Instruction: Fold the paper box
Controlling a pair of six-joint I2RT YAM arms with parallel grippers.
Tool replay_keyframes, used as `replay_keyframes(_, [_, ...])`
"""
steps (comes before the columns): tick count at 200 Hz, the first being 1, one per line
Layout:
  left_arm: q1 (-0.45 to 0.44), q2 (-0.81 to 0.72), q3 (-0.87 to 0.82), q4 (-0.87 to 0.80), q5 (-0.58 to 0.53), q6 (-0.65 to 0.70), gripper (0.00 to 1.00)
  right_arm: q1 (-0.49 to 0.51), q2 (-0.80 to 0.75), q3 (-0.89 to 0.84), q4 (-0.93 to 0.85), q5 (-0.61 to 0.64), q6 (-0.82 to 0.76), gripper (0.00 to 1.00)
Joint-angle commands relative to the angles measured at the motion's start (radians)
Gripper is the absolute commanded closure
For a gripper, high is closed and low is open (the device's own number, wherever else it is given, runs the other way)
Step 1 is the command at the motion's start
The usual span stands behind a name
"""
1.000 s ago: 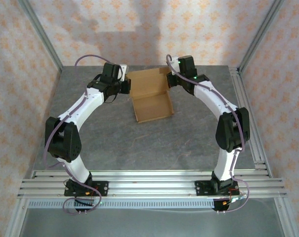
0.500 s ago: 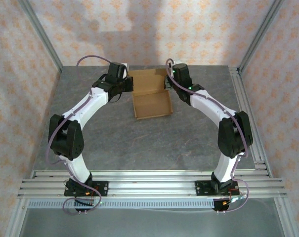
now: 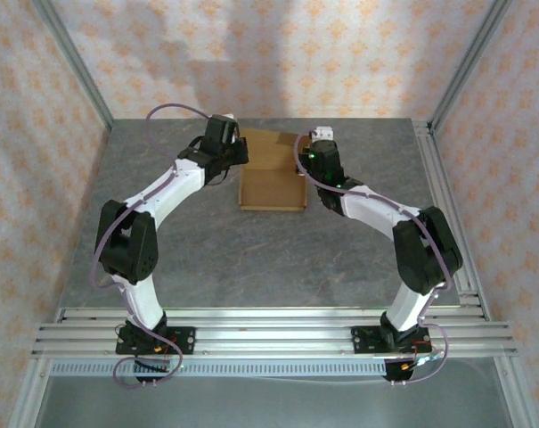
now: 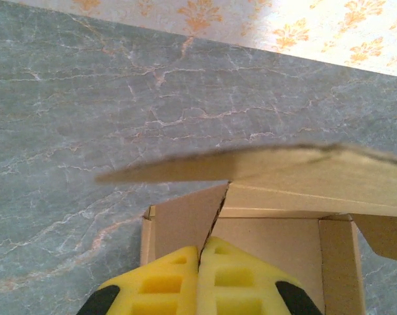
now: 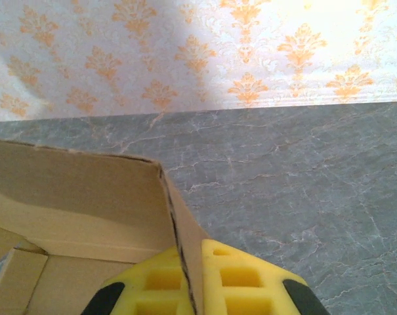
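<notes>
The tan-brown paper box (image 3: 271,171) lies at the back middle of the table, its base a shallow tray and its lid panel tilted forward over it. My left gripper (image 3: 240,152) is shut on the box's left lid flap (image 4: 185,220), whose cardboard edge runs between the yellow fingers (image 4: 165,282). My right gripper (image 3: 305,165) is shut on the right lid flap (image 5: 185,226), pinched between its yellow fingers (image 5: 241,279). The lid panel (image 4: 303,167) hangs above the tray floor (image 4: 270,243) in the left wrist view.
The grey marble-patterned table (image 3: 251,259) stretches in front of the box. Patterned walls (image 3: 278,53) close the back and sides, with aluminium posts (image 3: 73,62) at the corners. Rails (image 3: 269,325) carry the arm bases at the near edge.
Both grippers have moved a little, swinging the lid panel up and forward over the tray. The box now looks shorter from above.
</notes>
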Motion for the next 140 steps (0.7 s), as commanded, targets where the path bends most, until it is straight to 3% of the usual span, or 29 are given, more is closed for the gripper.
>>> replay_keyframes(1, [-0.011, -0.001, -0.048, 0.077, -0.054, -0.025, 1.00, 0.025, -0.041, -0.032, 0.133, 0.073, 0.023, 1.00])
replay_keyframes(69, [-0.032, -0.012, -0.188, 0.278, -0.082, -0.008, 1.00, 0.051, -0.013, -0.162, 0.380, 0.102, 0.014, 1.00])
replay_keyframes(140, [-0.067, -0.053, -0.292, 0.381, -0.144, 0.004, 1.00, 0.056, -0.013, -0.249, 0.477, 0.094, 0.033, 1.00])
